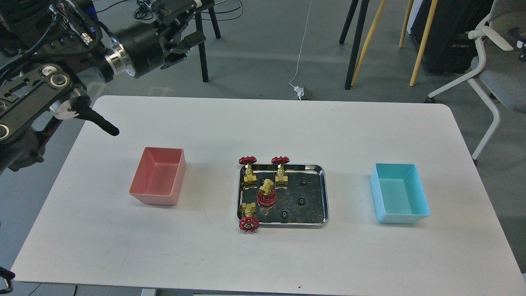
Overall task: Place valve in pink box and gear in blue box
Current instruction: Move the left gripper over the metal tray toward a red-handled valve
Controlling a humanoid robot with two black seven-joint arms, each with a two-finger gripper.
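White tabletop [263,255] carried a steel tray [324,193] with valves [266,193] and gears [301,200], well below the raised left claw [181,39]; its fingers were apart. It should descend squarely over one valve's handwheel, with the pink box [158,176] nearer than the blue box [399,193].

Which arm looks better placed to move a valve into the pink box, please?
Probably the left. Its gripper is raised on the side of the pink box, and the valves fill the left half of the steel tray. The right arm is barely in view.
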